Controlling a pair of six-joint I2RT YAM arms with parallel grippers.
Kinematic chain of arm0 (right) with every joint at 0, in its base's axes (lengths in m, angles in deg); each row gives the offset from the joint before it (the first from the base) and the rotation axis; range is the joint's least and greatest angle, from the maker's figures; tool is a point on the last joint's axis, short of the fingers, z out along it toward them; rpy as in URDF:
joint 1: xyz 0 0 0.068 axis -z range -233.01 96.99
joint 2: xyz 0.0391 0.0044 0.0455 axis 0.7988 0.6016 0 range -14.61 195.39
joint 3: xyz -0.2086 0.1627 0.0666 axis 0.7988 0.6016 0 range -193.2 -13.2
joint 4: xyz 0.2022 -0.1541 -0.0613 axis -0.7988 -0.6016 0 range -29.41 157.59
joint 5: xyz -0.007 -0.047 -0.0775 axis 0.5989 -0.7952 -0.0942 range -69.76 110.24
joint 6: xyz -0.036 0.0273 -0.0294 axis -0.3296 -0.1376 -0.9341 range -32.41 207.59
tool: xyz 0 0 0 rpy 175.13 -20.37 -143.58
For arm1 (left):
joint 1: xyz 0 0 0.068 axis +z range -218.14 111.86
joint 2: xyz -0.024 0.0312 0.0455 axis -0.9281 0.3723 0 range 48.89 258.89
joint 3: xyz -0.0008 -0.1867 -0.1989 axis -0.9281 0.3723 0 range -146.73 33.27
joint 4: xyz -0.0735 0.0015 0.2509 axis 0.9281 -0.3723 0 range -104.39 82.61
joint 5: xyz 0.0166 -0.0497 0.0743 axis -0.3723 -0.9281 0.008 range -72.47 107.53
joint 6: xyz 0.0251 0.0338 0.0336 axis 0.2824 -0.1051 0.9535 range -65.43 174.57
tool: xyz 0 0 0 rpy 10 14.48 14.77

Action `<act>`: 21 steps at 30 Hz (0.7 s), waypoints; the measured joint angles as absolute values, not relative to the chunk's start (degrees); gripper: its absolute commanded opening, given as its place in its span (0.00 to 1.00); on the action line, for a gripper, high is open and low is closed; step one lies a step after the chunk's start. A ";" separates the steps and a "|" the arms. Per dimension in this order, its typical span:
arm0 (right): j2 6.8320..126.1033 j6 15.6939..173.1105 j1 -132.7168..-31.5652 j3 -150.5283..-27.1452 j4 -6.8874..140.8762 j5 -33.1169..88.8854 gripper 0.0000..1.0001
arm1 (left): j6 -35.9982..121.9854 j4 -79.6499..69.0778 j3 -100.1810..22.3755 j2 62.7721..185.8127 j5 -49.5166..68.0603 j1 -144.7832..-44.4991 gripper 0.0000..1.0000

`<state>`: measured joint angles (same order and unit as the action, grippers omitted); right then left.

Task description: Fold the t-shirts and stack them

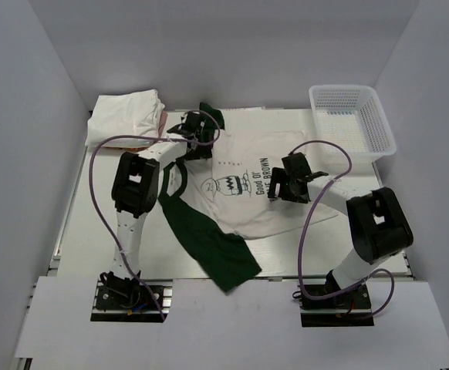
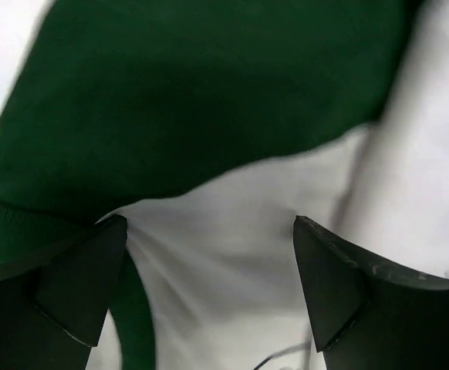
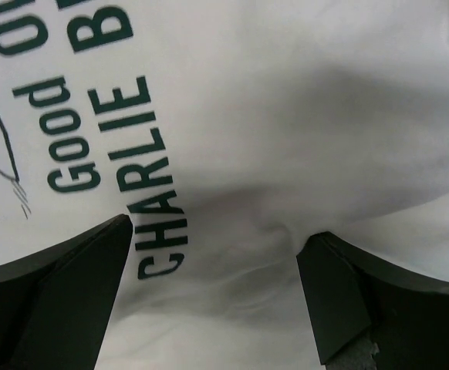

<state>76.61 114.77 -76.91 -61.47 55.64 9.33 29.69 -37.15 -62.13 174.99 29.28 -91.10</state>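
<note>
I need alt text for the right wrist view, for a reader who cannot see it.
The right gripper, jaws open, hangs close above a cream-white t-shirt. Dark green lettering on the cloth reads "Good" and "CHARLIE"; more letters are cut off at the top.

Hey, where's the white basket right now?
Top view: the white basket sits at the far right corner of the table, beyond the right gripper and the printed t-shirt.

cream t-shirt green sleeves, white basket

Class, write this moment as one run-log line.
tee: spread, unfolded | left gripper: open over green sleeve | right gripper: open over lettering | white stack: far left
</note>
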 measured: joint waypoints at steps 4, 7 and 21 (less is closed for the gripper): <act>82.25 113.50 -76.46 -67.68 56.80 13.13 0.90 | 31.28 -42.33 -80.42 186.33 32.84 -86.47 0.99; 83.54 112.87 -76.43 -69.04 58.44 17.72 0.90 | 33.47 -44.45 -93.36 194.03 33.59 -82.93 0.99; 68.26 109.48 -76.35 -68.42 57.42 22.02 0.90 | 38.50 -41.56 -80.29 183.40 19.99 -80.55 0.99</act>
<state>68.26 109.48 -76.35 -68.42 57.42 22.02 38.50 -41.56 -80.29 183.40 19.99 -80.55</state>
